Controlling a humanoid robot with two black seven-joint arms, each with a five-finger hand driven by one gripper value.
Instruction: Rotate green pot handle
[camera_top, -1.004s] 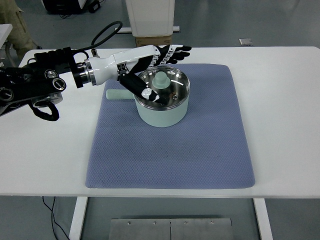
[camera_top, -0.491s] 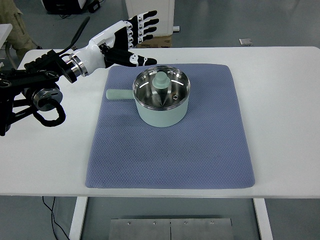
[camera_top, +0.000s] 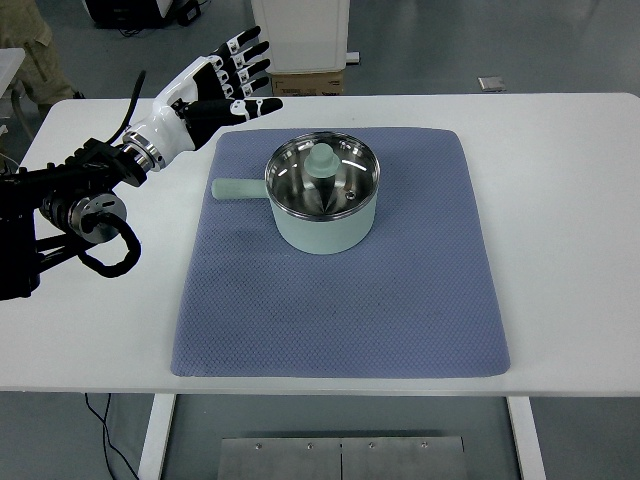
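Table (camera_top: 570, 200): white, its near edge runs across the bottom of the view; wide bare strips lie left and right of the mat.
Mat (camera_top: 340, 310): blue-grey, quilted, roughly centred on the table; its far edge lies near the table's far edge, its near edge just short of the table's near edge.
Green pot (camera_top: 323, 195): stands upright on the far half of the mat, a little left of the mat's middle, well clear of all four mat edges.
Lid (camera_top: 330, 178): glass with a metal rim, seated on the pot, green knob at its centre.
Pot handle (camera_top: 238, 188): pale green; long axis runs parallel to the table's near edge; points toward the table's left edge, its tip just inside the mat's left edge.
Open room: the near half of the mat is bare, and so is the strip to the pot's right.
Left hand (camera_top: 215, 85): raised over the mat's far-left corner, well apart from the pot; fingers spread and straight, holding nothing.
Left arm (camera_top: 80, 195): comes in over the table's left edge.
Change: half a second ago the hand was nearer the pot; it has drawn back further left and away. Pot and handle lie as before.
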